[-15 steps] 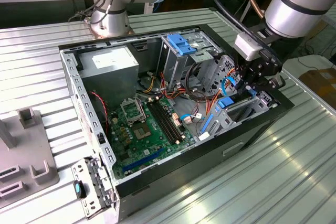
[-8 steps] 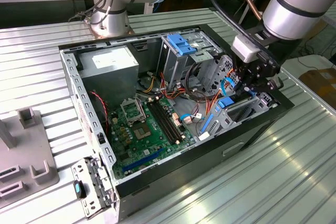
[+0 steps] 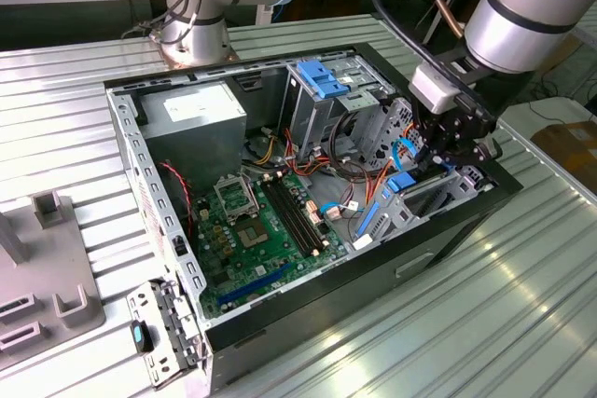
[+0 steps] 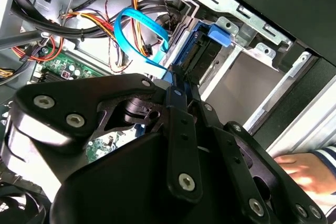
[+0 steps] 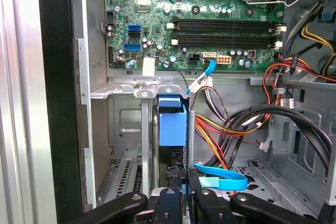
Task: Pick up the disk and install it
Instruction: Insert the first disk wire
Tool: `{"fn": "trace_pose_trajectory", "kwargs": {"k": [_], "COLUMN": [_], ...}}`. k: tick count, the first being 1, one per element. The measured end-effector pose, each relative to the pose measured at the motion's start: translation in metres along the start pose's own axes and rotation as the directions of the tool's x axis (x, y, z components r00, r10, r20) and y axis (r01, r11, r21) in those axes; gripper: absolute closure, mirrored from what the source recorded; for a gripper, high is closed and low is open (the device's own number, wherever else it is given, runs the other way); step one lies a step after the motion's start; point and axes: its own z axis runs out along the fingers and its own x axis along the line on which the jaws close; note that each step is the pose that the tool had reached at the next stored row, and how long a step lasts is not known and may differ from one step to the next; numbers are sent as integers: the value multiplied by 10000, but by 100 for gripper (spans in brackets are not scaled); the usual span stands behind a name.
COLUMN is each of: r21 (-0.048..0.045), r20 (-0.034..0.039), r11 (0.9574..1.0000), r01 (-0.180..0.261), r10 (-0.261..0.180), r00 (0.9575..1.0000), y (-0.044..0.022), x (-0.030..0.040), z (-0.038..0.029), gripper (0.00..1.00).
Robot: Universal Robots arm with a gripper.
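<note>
The disk (image 5: 172,121) is showing edge-on in the first wrist view: a dark body under a bright blue plastic rail. It is standing upright in the metal bay (image 5: 123,90) at the corner of the case (image 3: 354,286) toward the exterior view's right. The hand (image 5: 184,186) is gripping it, closed narrowly on its near blue edge. The case is lying open on the ribbed surface (image 3: 75,109), holding a green motherboard (image 3: 252,230), a grey power supply (image 3: 196,114) and red, orange and black cables (image 5: 226,124); a blue cable (image 5: 220,178) is looping just beside the disk
</note>
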Motion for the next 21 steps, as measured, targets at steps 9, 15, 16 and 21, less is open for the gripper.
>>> {"fn": "trace_pose_trajectory", "kwargs": {"k": [9,15,16,21], "r21": [-1,-1,-1,-1], "r20": [-49,-56,-58,-62], "r11": [10000,10000,10000,10000], "r01": [6,7,8,8], "r10": [-6,-7,-8,-8], "r00": [10000,10000,10000,10000], "y": [-1,3,4,8], "x": [5,11,12,21], "z": [-7,23,29,56], "gripper": [84,84,84,84]}}
